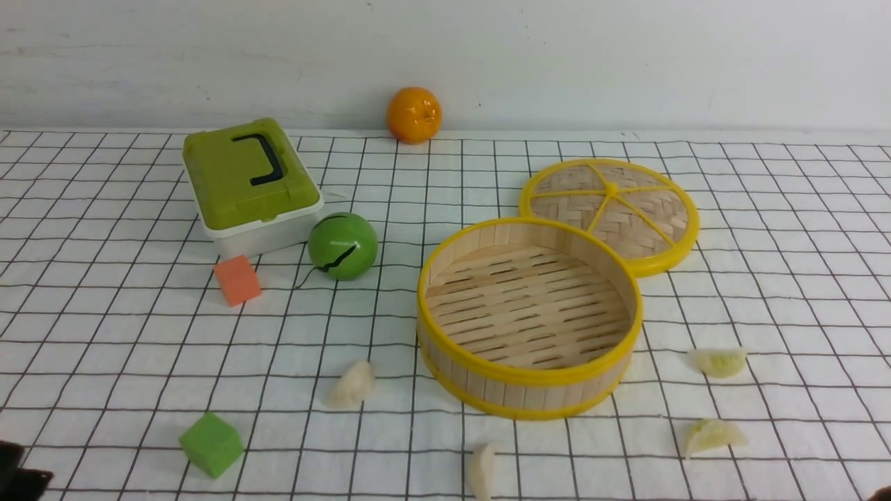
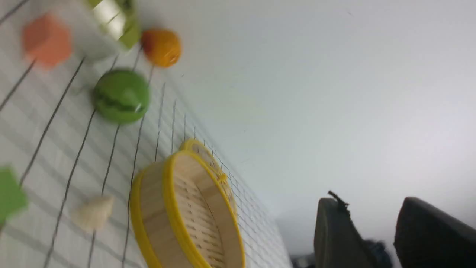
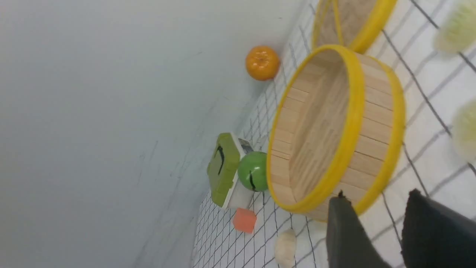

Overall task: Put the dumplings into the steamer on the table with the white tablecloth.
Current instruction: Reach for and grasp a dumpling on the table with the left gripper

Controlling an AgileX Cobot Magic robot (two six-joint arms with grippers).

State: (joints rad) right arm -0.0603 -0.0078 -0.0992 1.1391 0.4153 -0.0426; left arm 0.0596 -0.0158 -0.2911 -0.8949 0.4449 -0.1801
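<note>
Starting first pick: steamer empty, mid-desk. White dumplings lie near-left of it, green dumplings near-right, all on tablecloth. Left gripper and right gripper parted, empty. Next: descend onto one dumpling.

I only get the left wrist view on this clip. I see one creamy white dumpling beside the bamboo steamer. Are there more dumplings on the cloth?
Observer: Yes. The front view shows a second creamy white crescent dumpling on the grid-printed white tablecloth, nearer the robot than the round bamboo steamer with yellow rims.
Operator: Any green ones?
Observer: Two, right of the steamer: a farther pale green-tinted dumpling and a nearer pale green-tinted dumpling.
Operator: Steamer loaded yet?
Observer: No, its whole slatted floor shows bare.
</note>
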